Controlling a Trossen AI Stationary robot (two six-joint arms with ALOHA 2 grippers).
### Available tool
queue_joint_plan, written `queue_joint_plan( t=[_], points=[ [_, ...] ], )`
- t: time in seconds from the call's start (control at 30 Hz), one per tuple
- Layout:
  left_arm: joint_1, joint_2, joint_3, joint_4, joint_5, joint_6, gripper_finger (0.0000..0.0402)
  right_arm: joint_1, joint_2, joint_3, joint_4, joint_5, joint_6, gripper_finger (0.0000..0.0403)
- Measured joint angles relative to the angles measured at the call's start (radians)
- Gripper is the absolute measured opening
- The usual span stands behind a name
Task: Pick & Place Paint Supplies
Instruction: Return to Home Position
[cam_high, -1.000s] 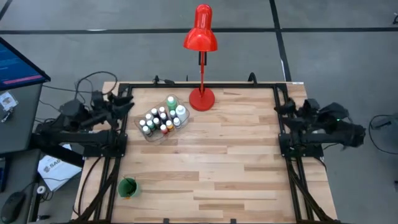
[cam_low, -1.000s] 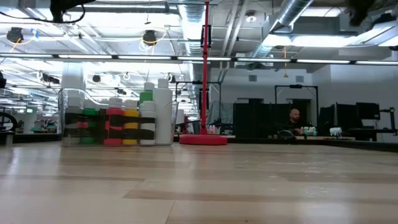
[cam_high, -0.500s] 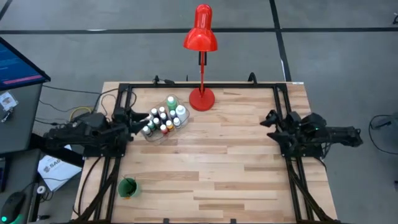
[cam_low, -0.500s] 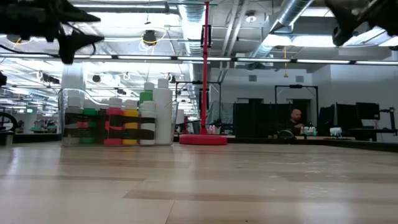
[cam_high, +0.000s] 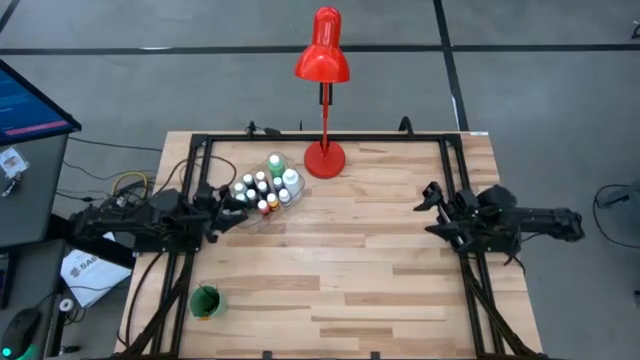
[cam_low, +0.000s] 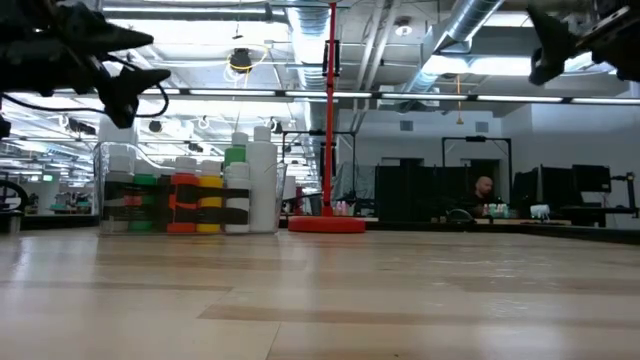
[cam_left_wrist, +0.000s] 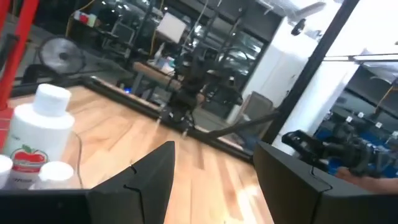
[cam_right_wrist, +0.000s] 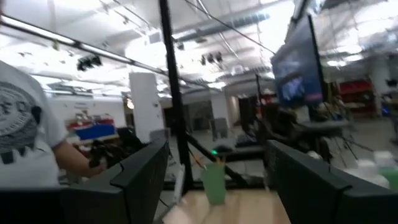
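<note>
The paint supplies are several small bottles (cam_high: 262, 192) with white caps and white, green, red and orange bodies. They stand upright in a clear tray (cam_high: 250, 216) at the table's far left, and also show in the low view as bottles (cam_low: 190, 200). My left gripper (cam_high: 232, 203) hovers open just left of the tray, above the table (cam_low: 130, 85). One white bottle (cam_left_wrist: 38, 134) shows beside its fingers (cam_left_wrist: 155, 177). My right gripper (cam_high: 428, 208) hangs open over the table's right side (cam_low: 545, 50), holding nothing.
A red desk lamp stands on its round base (cam_high: 324, 158) at the far middle, right of the tray. A green cup (cam_high: 205, 300) stands near the front left corner. A black frame (cam_high: 320, 137) rims the table. A person in a white shirt (cam_right_wrist: 25, 137) shows beyond the table.
Both arms have come down from their raised, folded poses at the table's sides. My left gripper has sunk and moved toward the table's near edge and the tray. My right gripper has sunk and reached in from the right edge. The bottles have stayed in place.
</note>
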Motion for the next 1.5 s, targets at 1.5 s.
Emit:
queue_joint_plan(
  t=[1.5],
  points=[
    [0.000, 0.006, 0.000, 0.019, -0.053, 0.038, 0.0208, -0.085, 0.008, -0.002, -0.339, -0.018, -0.015, 0.0265]
  ],
)
